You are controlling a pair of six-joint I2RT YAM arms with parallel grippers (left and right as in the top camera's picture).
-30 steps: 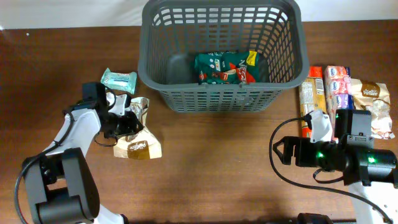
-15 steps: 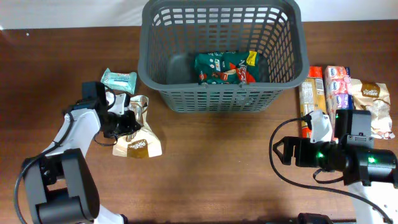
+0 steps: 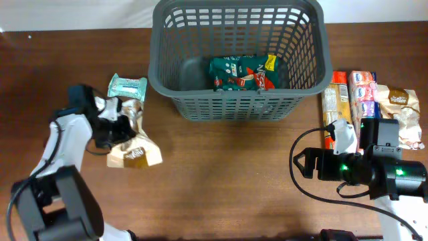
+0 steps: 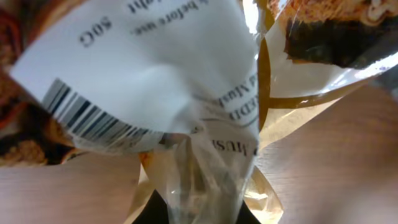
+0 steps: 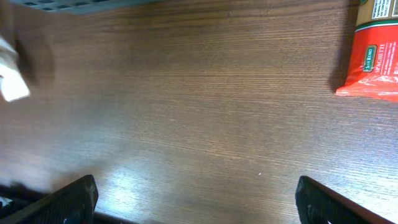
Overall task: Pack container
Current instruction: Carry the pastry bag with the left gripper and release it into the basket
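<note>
Dark grey container (image 3: 234,110): parked mid-way along the bench's far edge, one green packet (image 3: 242,72) already lying on its floor
Left gripper (image 3: 114,129): over by the left edge, jaws pinched tight on the middle of a tan snack packet (image 3: 136,154); the wrist view is all wrapper and barcode
Teal packet (image 3: 127,86): on the wood just beside the container's left wall, untouched
Right gripper (image 5: 196,186): towards the near right corner, fingers spread wide over bare wood, nothing in them, a red spaghetti packet (image 5: 373,56) close by
Step in hand: looks like the pick-up of the tan snack packet, drop not yet made
Next move: I'd say lift enough to clear the rim, swing towards the far edge over the container's open top, then let go
</note>
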